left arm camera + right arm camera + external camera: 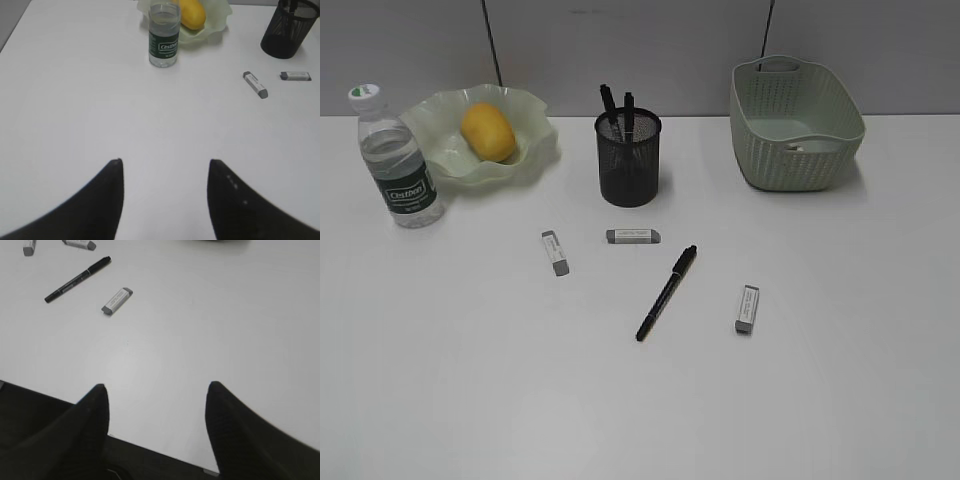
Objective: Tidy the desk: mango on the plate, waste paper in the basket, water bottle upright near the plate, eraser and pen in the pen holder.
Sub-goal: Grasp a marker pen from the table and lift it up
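Note:
The mango (488,131) lies in the wavy green plate (534,118) at the back left. The water bottle (398,165) stands upright just left of the plate. Two pens stick out of the black mesh pen holder (629,160). Another pen (666,292) lies on the desk (470,380), with three erasers (555,252) (633,236) (747,308) around it. A small whitish bit, seemingly the waste paper (798,147), sits in the basket (840,105). My left gripper (165,162) is open over bare desk short of the bottle (163,35). Over the desk's near edge, my right gripper (157,386) is open and empty.
Neither arm shows in the exterior view. The left wrist view takes in the mango (191,12), the pen holder (290,27) and two erasers (255,84) (295,76). The right wrist view takes in the pen (77,279) and an eraser (116,300).

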